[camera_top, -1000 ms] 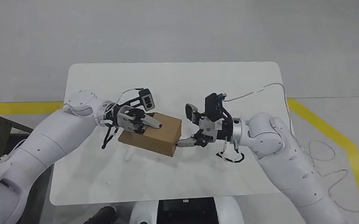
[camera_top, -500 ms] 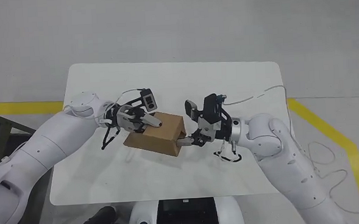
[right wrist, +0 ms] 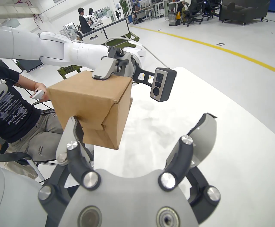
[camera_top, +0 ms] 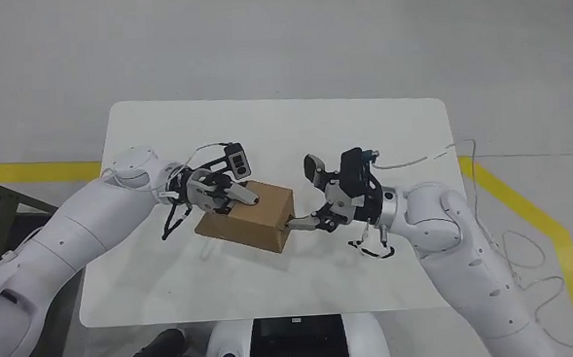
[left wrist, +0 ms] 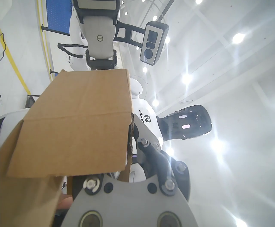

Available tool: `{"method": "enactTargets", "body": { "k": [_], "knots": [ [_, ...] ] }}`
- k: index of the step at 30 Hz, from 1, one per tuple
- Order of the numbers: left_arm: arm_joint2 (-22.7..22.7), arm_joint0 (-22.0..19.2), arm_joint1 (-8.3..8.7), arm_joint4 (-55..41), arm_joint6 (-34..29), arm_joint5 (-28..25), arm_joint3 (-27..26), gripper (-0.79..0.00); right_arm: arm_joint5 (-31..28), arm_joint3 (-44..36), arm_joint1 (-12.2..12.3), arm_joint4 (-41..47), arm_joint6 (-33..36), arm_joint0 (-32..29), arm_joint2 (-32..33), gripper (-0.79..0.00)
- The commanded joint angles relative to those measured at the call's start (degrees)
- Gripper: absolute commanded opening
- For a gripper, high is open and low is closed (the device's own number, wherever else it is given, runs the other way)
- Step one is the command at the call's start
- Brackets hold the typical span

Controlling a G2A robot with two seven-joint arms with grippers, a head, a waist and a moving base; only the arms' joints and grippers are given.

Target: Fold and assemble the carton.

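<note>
Right gripper (right wrist: 139, 119) wide apart, one finger (right wrist: 69, 131) on carton (camera_top: 245, 218) end flap, wrist pulled back a bit since last frame; left gripper (camera_top: 226, 194) stays clamped on carton's far end

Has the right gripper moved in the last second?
Yes, slightly: the right gripper has drawn back toward the table's right edge in the top view, still touching the carton.
</note>
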Motion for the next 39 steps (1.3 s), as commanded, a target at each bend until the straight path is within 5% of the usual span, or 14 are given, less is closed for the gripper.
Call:
{"method": "enactTargets", "body": {
  "k": [1, 39],
  "knots": [
    [0.0, 0.1, 0.01, 0.1, 0.0, -0.4, 0.2, -0.785, -0.7, -0.1, 0.2, 1.1, 0.8, -0.1, 0.3, 0.0],
    [0.9, 0.4, 0.69, -0.5, 0.0, 0.3, -2.7, -0.785, 1.0, -0.5, 0.9, -2.5, -2.8, 1.7, -3.8, 0.0]
  ]
}}
